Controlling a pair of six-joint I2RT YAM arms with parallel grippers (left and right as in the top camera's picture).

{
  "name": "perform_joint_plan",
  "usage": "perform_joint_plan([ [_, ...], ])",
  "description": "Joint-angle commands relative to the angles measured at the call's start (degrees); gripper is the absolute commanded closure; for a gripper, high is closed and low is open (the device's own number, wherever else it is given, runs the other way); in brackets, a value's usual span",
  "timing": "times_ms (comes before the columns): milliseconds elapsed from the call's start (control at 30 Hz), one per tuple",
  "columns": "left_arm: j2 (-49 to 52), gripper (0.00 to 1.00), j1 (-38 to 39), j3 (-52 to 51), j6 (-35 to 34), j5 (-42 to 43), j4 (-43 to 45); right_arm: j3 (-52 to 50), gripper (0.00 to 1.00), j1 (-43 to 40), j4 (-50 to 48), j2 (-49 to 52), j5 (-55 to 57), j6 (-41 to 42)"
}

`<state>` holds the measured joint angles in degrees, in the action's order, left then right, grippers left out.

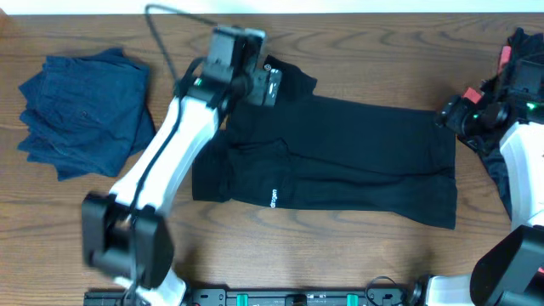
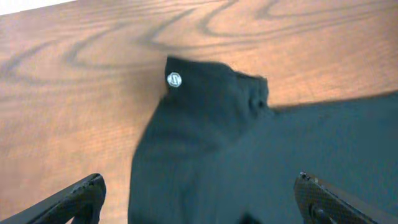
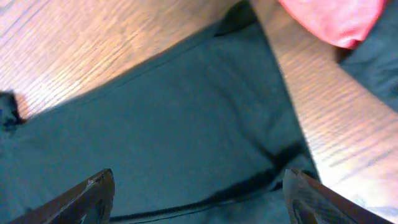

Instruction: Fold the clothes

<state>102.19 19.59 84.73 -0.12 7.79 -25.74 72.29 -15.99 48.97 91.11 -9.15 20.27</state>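
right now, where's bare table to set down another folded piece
Bare wooden table runs along the near edge in front of the flat black fabric garment, and along the far edge beyond its right half. Crowded: the folded blue cloth pile at far left, the left arm beside it, the coral-red piece at right.

One black garment (image 1: 340, 153) lies spread at the centre of one wooden table (image 1: 357, 59). It bears one white round logo (image 2: 175, 79) and one line of white lettering (image 1: 274, 200). One stack of blue clothes (image 1: 81, 110) sits at ten o'clock; its pieces cannot be counted. One coral-red piece (image 3: 336, 18) and one more dark cloth (image 3: 379, 62) show at three o'clock. There are two robot arms: the left arm (image 1: 161, 161) and the right arm (image 1: 523, 161).
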Motion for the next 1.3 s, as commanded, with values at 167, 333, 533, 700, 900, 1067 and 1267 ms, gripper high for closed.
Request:
perform_joint_plan([
  [167, 14.8, 0.02, -1.4, 5.5, 3.8, 0.8, 11.6, 0.7, 0.15, 1.1, 0.6, -0.8, -0.3, -1.3],
  [333, 20.4, 0.02, -1.5, 5.5, 3.8, 0.8, 19.6, 0.6, 0.14, 1.1, 0.8, -0.8, 0.1, -1.3],
  [533, 25.6, 0.01, -1.5, 5.5, 3.8, 0.8, 25.1, 0.2, 0.14, 1.1, 0.7, -0.8, 0.3, -1.7],
  [700, 28.7, 0.07, -1.5, 5.5, 3.8, 0.7, 28.3, 0.1, 0.15, 1.1, 0.8, -0.8, 0.3, -1.7],
  [900, 30.4, 0.29, -1.5, 5.5, 3.8, 0.8, 29.7, 0.1, 0.15, 1.1, 1.0, -0.8, 0.3, -1.7],
  [1067, 29.6, 0.61, -1.5, 5.5, 3.7, 0.8, 29.1, 0.0, 0.18, 1.1, 0.3, -0.7, 1.8, -1.7],
  [1267, 26.1, 0.94, -1.8, 5.5, 1.1, 0.8, 27.5, 0.0, 0.18, 1.0, -4.4, 0.5, 6.7, -1.6],
])
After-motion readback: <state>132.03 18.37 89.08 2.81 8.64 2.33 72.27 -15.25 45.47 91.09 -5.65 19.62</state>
